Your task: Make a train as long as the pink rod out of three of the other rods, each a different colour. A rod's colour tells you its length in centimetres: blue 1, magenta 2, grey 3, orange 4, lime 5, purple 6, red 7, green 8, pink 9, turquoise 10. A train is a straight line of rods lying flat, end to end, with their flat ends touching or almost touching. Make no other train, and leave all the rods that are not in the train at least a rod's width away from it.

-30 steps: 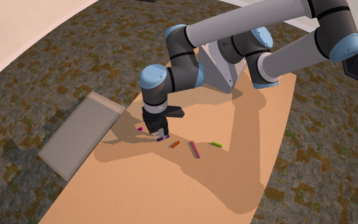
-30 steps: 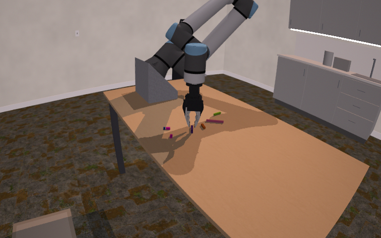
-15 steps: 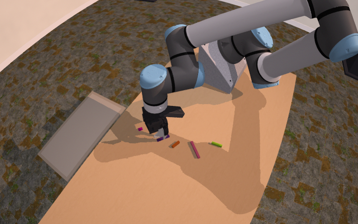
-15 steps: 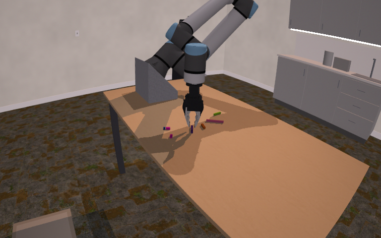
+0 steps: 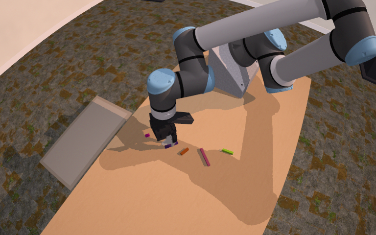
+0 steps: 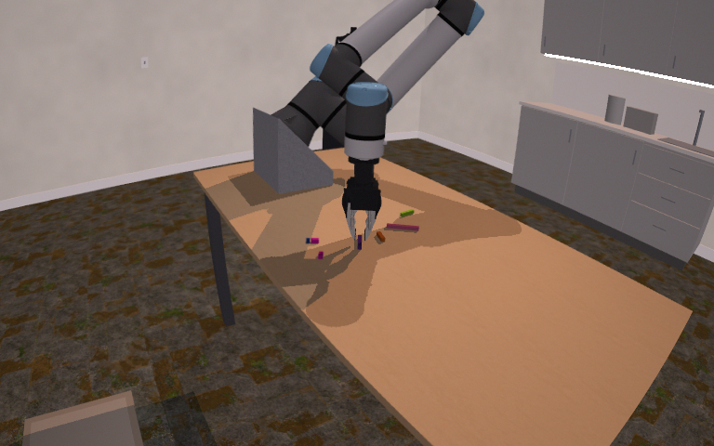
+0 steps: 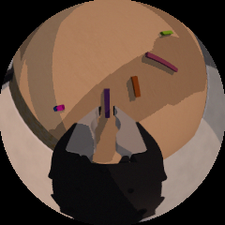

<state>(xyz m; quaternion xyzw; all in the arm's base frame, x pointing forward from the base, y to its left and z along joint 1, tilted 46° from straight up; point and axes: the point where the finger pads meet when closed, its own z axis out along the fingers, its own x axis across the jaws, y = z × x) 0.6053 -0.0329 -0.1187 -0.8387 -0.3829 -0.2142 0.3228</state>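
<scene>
Pink rod [image 5: 205, 156] [image 6: 403, 227] [image 7: 161, 62]: one, flat on the desk [image 5: 138, 199] [image 6: 500, 325] [image 7: 94, 47], well in from its edges, between orange rod [image 5: 184, 151] [image 6: 379, 236] [image 7: 136, 86] and lime rod [image 5: 227, 151] [image 6: 406, 213] [image 7: 166, 33].
Gripper [image 5: 169, 144] [image 6: 360, 235] [image 7: 107, 106]: narrowly parted, slim gaps flanking purple rod [image 5: 168, 146] [image 6: 359, 242] [image 7: 107, 103]; orange rod near one side.
Toward the long edge at exterior left: blue rod [image 6: 308, 240] [image 7: 55, 109] end to end with a magenta rod [image 6: 314, 240] [image 7: 61, 107]; a lone magenta rod [image 5: 147, 135] [image 6: 320, 255] apart.
Arm base [image 5: 239, 92] [image 6: 295, 184]: near exterior's far-left corner.

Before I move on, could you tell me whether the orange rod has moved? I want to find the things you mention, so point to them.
No; the orange rod [image 5: 184, 151] [image 6: 380, 236] [image 7: 136, 86] keeps its place beside the pink rod [image 5: 205, 156] [image 6: 403, 227] [image 7: 161, 62].
</scene>
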